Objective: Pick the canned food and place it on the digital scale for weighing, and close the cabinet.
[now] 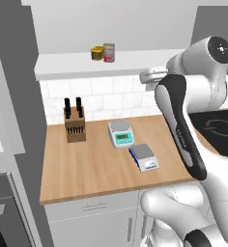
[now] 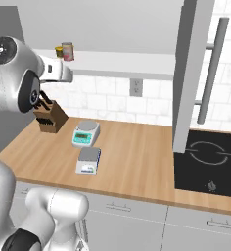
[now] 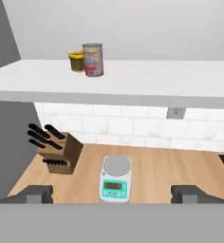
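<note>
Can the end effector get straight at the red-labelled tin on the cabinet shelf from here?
Probably yes. The open end effector faces the small red-labelled tin on the white cabinet shelf, with nothing between. The squat yellow container sits close beside the tin, so a finger could bump it.

The robot arm (image 1: 193, 91) is glossy white, with rounded links, dark joint bands and a round black end cap.
</note>
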